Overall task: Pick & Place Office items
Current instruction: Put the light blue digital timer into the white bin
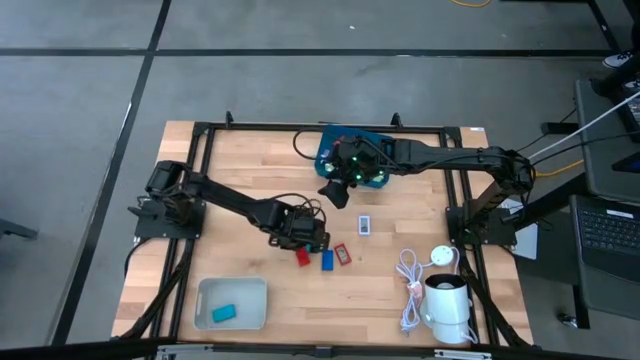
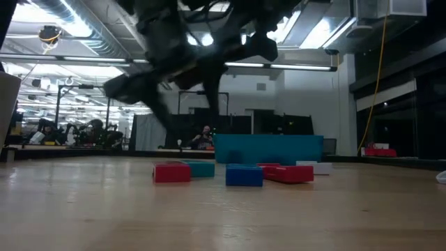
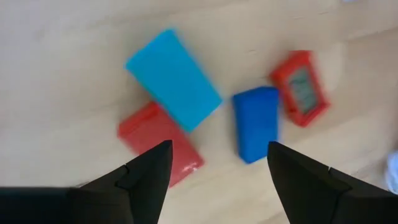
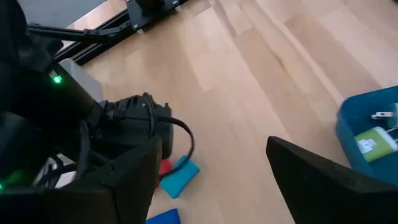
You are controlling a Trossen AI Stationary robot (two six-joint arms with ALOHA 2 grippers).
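Left gripper (image 3: 214, 165) hung low over the middle of the wooden bench (image 1: 240, 170), fingers (image 3: 146, 171) spread wide and pinching nothing. Between and just ahead of those fingers lay four flat office items: a light-blue rectangular piece (image 3: 173, 79) tilted across the corner of a red rectangular piece (image 3: 160, 144), which reached down beside the one finger. A darker blue rectangular block (image 3: 255, 123) sat just inside the other finger (image 3: 305, 177), apart from it. Past that block, a red piece with a grey window (image 3: 300, 88), close by but not touching.

Right gripper (image 1: 335, 190) hovered farther back, beside the blue bin (image 1: 325, 150), fingers (image 4: 323, 177) held well apart, holding nothing. Small white rectangular piece (image 1: 365, 225) off alone, away from both sets of fingers. White tray (image 1: 205, 300) at the bench's near edge, with a teal piece (image 1: 224, 313) lying inside.
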